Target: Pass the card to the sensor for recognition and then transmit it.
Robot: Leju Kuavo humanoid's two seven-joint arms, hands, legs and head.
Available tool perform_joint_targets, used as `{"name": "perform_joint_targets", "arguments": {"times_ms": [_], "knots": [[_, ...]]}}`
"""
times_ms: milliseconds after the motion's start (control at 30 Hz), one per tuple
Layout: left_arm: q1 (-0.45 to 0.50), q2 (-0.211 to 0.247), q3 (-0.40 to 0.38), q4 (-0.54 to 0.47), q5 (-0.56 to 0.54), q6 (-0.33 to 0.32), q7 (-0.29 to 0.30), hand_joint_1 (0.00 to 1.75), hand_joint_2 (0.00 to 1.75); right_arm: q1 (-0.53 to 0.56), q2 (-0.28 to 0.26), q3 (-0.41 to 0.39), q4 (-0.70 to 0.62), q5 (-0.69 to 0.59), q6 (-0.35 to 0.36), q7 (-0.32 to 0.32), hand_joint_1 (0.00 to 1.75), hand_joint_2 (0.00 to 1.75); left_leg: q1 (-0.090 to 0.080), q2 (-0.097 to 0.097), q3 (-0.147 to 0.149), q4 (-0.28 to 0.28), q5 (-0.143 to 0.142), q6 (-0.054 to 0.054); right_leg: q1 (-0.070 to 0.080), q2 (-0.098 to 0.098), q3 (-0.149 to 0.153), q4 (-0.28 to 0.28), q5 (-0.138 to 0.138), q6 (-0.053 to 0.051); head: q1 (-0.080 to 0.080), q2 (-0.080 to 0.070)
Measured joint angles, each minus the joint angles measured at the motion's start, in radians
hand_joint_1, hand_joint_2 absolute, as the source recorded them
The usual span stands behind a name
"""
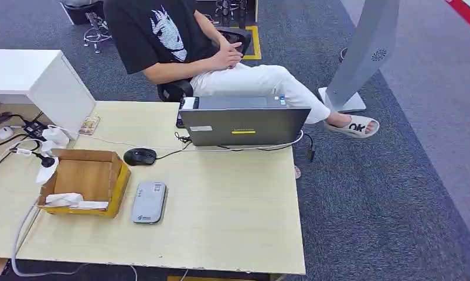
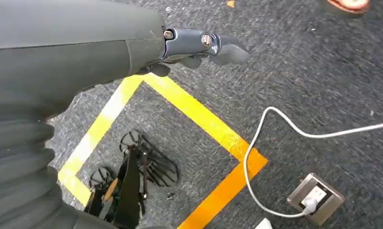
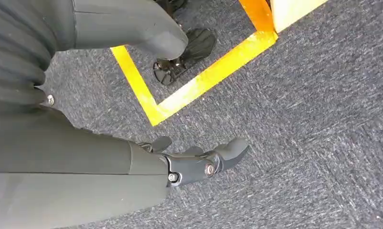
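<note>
At lower left of the head view, on the table (image 1: 232,222), sit the box (image 1: 98,175), the sensor (image 1: 149,202) and, further up, what I take for the card (image 1: 89,124), probably light, stiff and slick, so I'd pinch an edge; my left hand (image 2: 199,45) and right hand (image 3: 199,164) hang empty, fingers apart.

Bright even indoor light, soft shadows, sharp
</note>
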Motion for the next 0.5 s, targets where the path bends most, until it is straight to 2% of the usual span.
{"name": "perform_joint_targets", "arguments": {"times_ms": [67,100,200,233,300,367,400,433,500], "knots": [[-0.002,-0.002,0.01,0.002,-0.003,0.003,0.0,0.0,1.75,-0.003,0.0,-0.006,0.003,0.0,-0.001,0.0,0.0,1.75,0.0,0.0,0.0,0.0,0.0,0.0,0.0,0.0,0.0,0.0,0.0,0.0,0.0,0.0],[-0.003,-0.003,0.014,0.002,-0.003,0.009,0.0,0.0,1.75,-0.004,0.0,-0.008,0.005,0.003,-0.004,-0.003,0.0,0.0,0.0,0.0,0.0,0.0,0.0,0.0,0.0,0.0,0.0,0.0,0.0,0.0,0.0,0.0],[-0.004,-0.01,0.047,0.002,0.033,0.054,-0.026,0.0,1.75,-0.003,0.0,-0.016,0.011,0.023,-0.02,-0.014,0.0,0.0,0.0,0.0,0.0,0.0,0.0,0.0,0.0,0.0,0.0,0.0,0.0,0.0,0.0,0.0],[-0.007,-0.015,0.07,0.002,0.043,0.096,-0.026,0.0,1.75,-0.003,0.0,-0.021,0.013,0.027,-0.027,-0.007,0.0,1.75,0.0,0.0,0.0,0.0,0.0,0.0,0.0,0.0,0.0,0.0,0.0,0.0,0.0,0.0],[-0.01,-0.022,0.108,0.002,0.038,0.212,0.02,0.0,1.75,-0.002,-0.001,-0.031,0.019,0.037,-0.055,0.004,0.0,1.75,0.0,0.0,0.0,0.0,0.0,0.0,0.0,0.0,0.0,0.0,0.0,0.0,0.0,0.0],[-0.01,-0.026,0.144,0.002,0.021,0.342,0.109,0.0,1.75,0.003,-0.003,-0.053,0.026,0.041,-0.13,0.003,0.0,1.75,0.0,0.0,0.0,0.0,0.0,0.0,0.0,0.0,0.0,0.0,0.0,0.0,0.0,0.0],[-0.008,-0.029,0.159,0.002,0.017,0.382,0.135,0.0,1.75,0.006,-0.003,-0.065,0.029,0.04,-0.164,0.0,0.0,1.75,0.0,0.0,0.0,0.0,0.0,0.0,0.0,0.0,0.0,0.0,0.0,0.0,0.0,0.0],[-0.006,-0.031,0.171,0.002,0.014,0.399,0.137,0.0,1.75,0.011,-0.004,-0.073,0.031,0.04,-0.187,0.001,0.0,1.75,0.0,0.0,0.0,0.0,0.0,0.0,0.0,0.0,0.0,0.0,0.0,0.0,0.0,0.0],[-0.006,-0.032,0.227,0.008,0.008,0.413,0.101,0.0,1.75,0.017,-0.008,-0.093,0.037,0.048,-0.256,0.025,0.0,1.75,0.0,0.0,-0.001,0.0,0.0,0.0,0.0,0.0,0.0,0.0,0.0,0.0,0.0,0.0]]}}
